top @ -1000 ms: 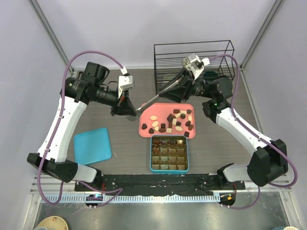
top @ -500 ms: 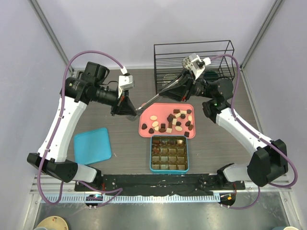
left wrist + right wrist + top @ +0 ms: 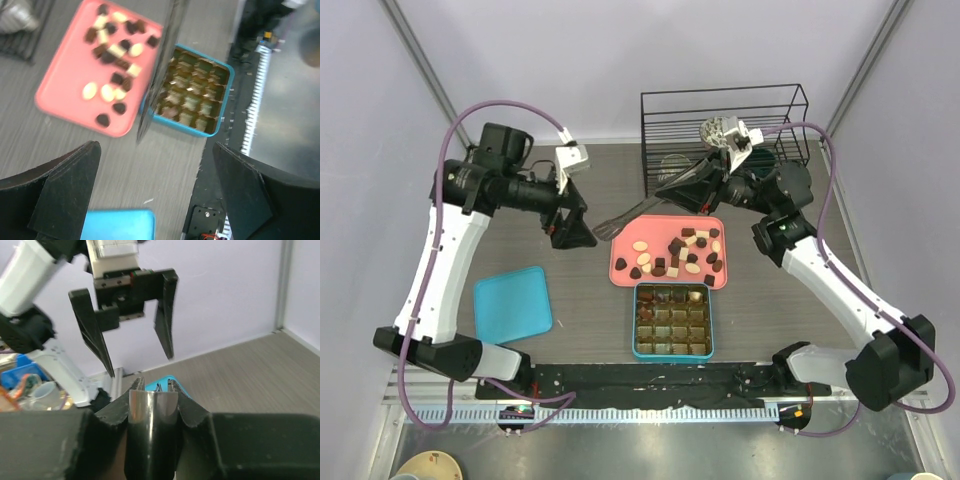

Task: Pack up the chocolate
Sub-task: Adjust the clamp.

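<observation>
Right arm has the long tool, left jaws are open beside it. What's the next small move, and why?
Probably lower the right gripper and swing the dark tip of the tool onto the pink tray, toward the chocolate. The right jaws are shut on the shiny handle, the tip hangs just off the tray's far left corner, and the left gripper is open and apart from it.

A blurred spatula is covering the pink tray's edge. Chocolate on the tray is in separate pieces, and a blue lid below the tray is running off-frame.

No readable text, labels, brands or numbers on anything in any view.
</observation>
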You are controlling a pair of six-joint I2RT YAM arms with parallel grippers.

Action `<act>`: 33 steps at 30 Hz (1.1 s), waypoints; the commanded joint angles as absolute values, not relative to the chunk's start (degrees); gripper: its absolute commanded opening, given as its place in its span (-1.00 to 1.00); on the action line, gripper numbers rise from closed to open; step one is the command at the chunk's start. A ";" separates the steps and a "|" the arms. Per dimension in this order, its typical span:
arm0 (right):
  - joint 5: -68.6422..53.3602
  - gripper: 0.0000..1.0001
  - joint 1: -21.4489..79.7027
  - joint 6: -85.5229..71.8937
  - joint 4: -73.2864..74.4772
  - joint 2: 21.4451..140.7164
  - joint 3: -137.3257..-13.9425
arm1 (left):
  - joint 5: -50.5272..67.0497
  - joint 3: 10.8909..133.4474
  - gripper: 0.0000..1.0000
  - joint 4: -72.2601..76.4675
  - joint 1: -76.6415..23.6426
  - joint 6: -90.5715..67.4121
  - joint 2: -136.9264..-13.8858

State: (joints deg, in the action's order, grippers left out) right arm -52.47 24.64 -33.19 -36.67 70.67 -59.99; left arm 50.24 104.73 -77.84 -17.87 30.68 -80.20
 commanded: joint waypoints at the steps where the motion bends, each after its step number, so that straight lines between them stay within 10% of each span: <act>1: -42.29 -0.82 24.70 -16.54 -18.41 67.33 -61.79 | 41.23 106.70 0.99 -82.71 -10.84 25.05 -78.31; 14: -8.28 -0.92 25.93 -2.81 -9.31 70.05 -56.96 | 29.44 84.03 0.99 -63.02 -6.15 20.30 -76.29; 33: 4.39 -0.67 26.63 -0.53 -15.65 73.47 -50.98 | 29.36 78.31 1.00 -61.70 -6.15 22.06 -78.84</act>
State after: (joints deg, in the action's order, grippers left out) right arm 1.43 26.20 -1.41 -10.28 74.63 -50.78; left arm 28.64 78.54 -63.55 -6.13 21.37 -79.94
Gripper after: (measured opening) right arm 0.264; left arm 0.996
